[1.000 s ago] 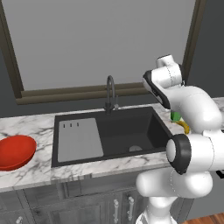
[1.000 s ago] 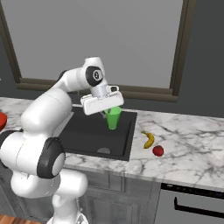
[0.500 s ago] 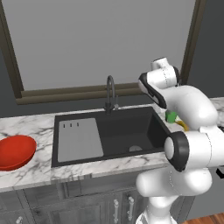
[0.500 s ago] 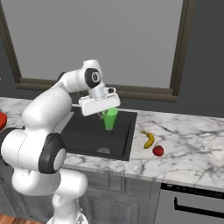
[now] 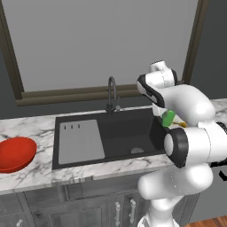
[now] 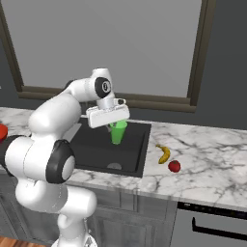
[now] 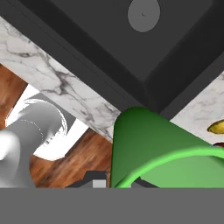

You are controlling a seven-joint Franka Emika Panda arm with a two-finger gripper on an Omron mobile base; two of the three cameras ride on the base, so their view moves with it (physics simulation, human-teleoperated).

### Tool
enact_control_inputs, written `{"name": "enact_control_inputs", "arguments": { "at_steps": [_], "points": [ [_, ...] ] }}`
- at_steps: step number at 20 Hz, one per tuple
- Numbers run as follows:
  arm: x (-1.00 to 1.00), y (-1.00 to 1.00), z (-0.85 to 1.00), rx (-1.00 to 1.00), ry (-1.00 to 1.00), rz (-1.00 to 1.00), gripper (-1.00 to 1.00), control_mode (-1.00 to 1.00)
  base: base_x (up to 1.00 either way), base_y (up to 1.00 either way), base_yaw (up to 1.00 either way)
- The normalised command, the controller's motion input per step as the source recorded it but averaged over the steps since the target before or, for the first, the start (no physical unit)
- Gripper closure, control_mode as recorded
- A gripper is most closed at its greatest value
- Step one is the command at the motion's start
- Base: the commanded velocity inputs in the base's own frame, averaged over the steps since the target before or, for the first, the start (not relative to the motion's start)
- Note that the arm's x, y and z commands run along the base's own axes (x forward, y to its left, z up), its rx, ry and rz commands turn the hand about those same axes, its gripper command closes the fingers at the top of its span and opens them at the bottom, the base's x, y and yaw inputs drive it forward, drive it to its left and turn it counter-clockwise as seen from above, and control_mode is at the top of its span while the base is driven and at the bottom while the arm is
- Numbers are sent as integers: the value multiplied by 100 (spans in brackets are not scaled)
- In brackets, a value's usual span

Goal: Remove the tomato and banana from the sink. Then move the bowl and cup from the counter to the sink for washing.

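Open sink [image 6: 96, 154] basin beneath, faucet [image 5: 111, 94] behind

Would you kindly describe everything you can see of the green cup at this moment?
The cup is small, bright green, tapered and handleless, smooth like plastic. It hangs upright from the shut gripper, which clamps its rim, above the right part of the black sink, touching nothing else. In the hand view its open rim and outer wall loom close above the basin's edge.

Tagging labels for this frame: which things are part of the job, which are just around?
Job:
cup, held in the shut pincer above the sink
bowl on the counter
banana, tomato, both out on the counter

Just around:
faucet
window
cabinets
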Motion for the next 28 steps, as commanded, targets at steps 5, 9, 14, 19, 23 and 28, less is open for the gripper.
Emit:
{"name": "enact_control_inputs", "arguments": {
  "at_steps": [5, 9, 14, 19, 23, 28],
  "points": [
    [20, 13, -16, 2, 0, 4, 100, -100, 0, 0, 0],
    [21, 9, -14, 5, 0, 4, 100, -100, 0, 0, 0],
    [22, 9, -15, 3, 0, 4, 100, -100, 0, 0, 0],
    [24, 5, -16, 1, 0, 5, 100, -100, 0, 0, 0],
    [26, 1, -16, 0, 0, 6, 100, -100, 0, 0, 0],
    [25, 0, -14, 3, 0, 6, 100, -100, 0, 0, 0]
  ]
}}
